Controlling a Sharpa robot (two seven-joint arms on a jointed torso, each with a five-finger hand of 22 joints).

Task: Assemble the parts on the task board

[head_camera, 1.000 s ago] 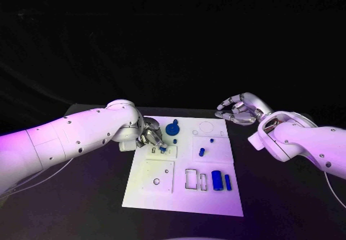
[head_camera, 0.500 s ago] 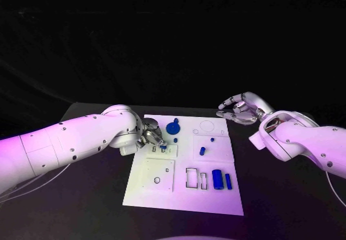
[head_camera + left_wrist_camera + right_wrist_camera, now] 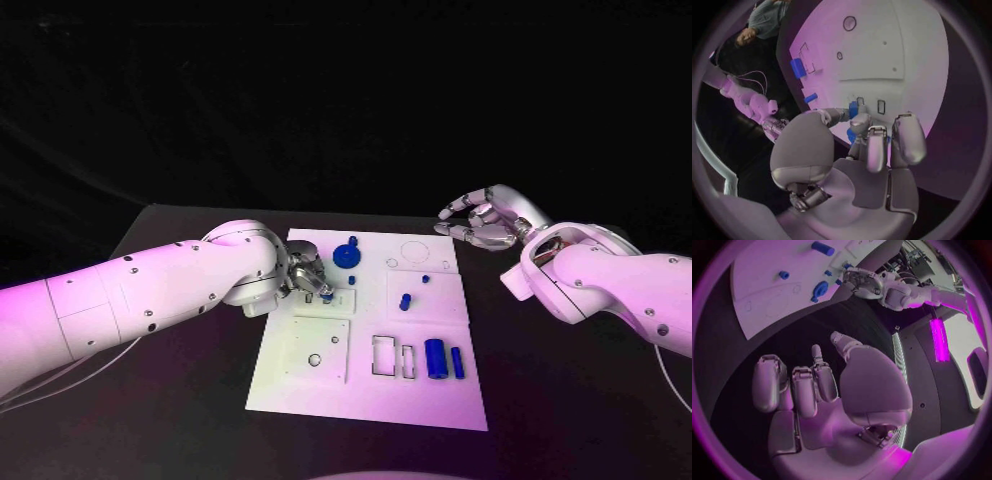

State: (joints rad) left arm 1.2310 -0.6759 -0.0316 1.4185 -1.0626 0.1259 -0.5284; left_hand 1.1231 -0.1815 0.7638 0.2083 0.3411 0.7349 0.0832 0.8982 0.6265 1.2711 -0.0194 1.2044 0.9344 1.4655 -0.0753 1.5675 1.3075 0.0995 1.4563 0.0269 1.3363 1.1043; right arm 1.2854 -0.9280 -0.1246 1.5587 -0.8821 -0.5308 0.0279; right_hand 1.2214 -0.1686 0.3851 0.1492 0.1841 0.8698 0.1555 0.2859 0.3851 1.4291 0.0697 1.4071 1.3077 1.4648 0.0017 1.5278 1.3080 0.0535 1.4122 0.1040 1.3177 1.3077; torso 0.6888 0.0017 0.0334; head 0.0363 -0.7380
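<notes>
On the tabletop [image 3: 173,400]: the task board [image 3: 361,395] is laid centrally.
Left robot hand [image 3: 306,276]: a small blue part [image 3: 854,108] is pinched at the board's left edge.
Right robot hand [image 3: 483,224]: held curled, empty, beyond the board's far right corner.

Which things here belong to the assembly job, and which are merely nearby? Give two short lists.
Belong to the job:
task board
blue parts on it, e.g. round blue part and blue cylinder
small blue part at the left hand's fingers
left hand

Merely nearby:
black table
right hand, off the board, holding nothing
</notes>
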